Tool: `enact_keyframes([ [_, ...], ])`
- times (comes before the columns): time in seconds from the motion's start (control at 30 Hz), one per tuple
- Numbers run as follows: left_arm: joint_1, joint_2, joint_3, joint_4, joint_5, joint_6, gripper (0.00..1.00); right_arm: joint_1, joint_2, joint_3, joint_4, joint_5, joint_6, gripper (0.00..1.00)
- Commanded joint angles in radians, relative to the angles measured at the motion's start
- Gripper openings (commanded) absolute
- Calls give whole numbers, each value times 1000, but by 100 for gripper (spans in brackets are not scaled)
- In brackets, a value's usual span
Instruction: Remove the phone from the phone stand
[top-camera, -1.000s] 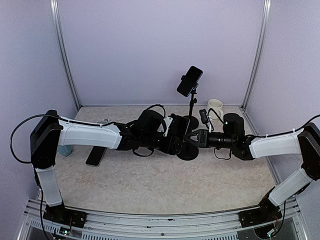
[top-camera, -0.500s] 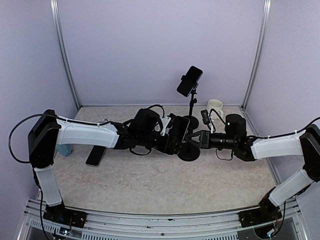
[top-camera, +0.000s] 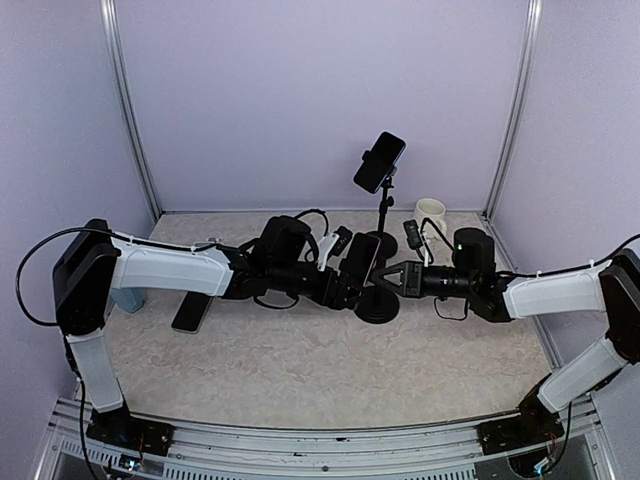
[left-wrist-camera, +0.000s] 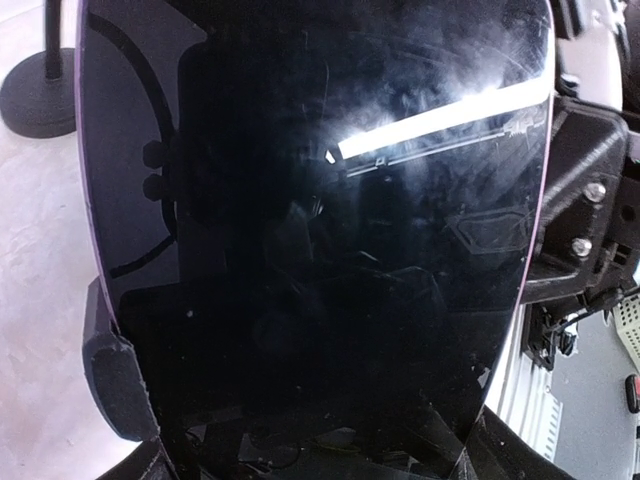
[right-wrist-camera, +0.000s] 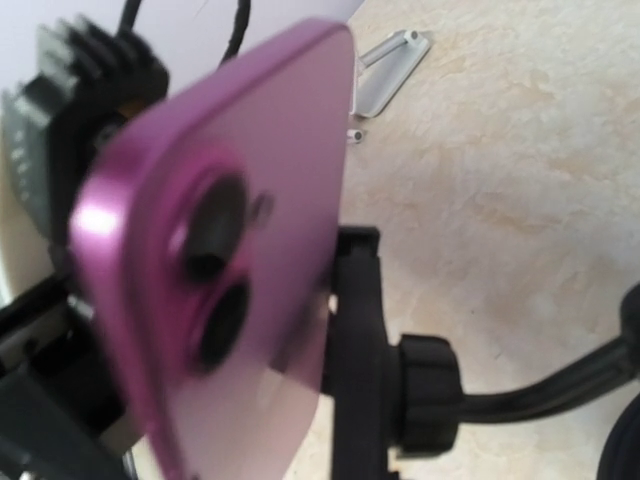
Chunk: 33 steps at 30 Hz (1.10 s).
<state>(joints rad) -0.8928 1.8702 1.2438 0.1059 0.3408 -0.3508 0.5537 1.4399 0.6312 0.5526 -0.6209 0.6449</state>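
Left of the phone stand (top-camera: 378, 303), a dark handset (top-camera: 190, 312) is lying flat on the surface (top-camera: 300, 370), well apart from the work. Nearer the stand, the left arm is reaching in low. Its left fingers (left-wrist-camera: 112, 372) are pinching the phone (top-camera: 360, 257) by its two long edges, with the screen facing the wrist camera, probably so the pull can run along the holder's grip rather than across it. The phone is standing upright just above the stand's round base, and its pink back seems to be resting against the black clamp (right-wrist-camera: 358, 330), so it is likely not yet free. Right of the stand, the right fingers (top-camera: 397, 277) are close to the stem, seemingly placed to steady the stand against tipping. Whether they are closing on anything I cannot tell.
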Motion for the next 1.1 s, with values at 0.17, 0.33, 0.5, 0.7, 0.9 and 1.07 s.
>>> enact_keyframes([
  [0.17, -59, -79, 45, 61, -45, 10, 17, -12, 24, 7, 75, -18, -23, 0],
  [0.33, -71, -147, 12, 50, -65, 6, 16, -12, 32, 8, 76, -5, -25, 0],
  [0.5, -75, -256, -87, 37, -152, -41, 17, -12, 40, 6, 91, -5, -17, 0],
  [0.7, -14, -361, -169, -207, -342, -137, 16, -12, 33, 9, 93, -10, -19, 0],
  [0.9, 74, -378, -258, -408, -449, -233, 17, -12, 27, 11, 81, -17, -32, 0],
  [1.07, 128, -313, -268, -485, -496, -264, 17, -12, 32, 15, 77, -23, -39, 0],
])
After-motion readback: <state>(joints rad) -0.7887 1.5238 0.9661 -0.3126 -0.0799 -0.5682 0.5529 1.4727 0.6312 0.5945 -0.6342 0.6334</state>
